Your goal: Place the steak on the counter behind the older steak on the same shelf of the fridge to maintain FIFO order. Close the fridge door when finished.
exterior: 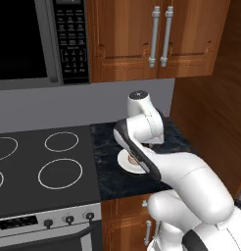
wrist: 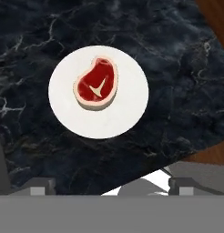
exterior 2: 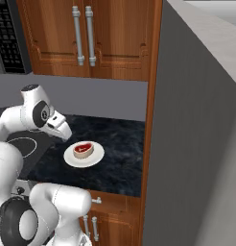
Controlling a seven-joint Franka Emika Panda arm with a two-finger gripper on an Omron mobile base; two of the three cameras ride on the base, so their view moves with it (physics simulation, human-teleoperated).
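- Jaws are being held apart and empty, the gripper (wrist: 111,184) being poised above the counter (wrist: 177,91), clear of everything.
- Beyond the fingertips (wrist: 38,185), the steak (wrist: 96,83) is being carried on a white plate (wrist: 123,116).
- To one side, the stovetop (exterior: 44,162) is being flanked by the counter; on the other side a grey fridge wall (exterior 2: 196,144) is being met.
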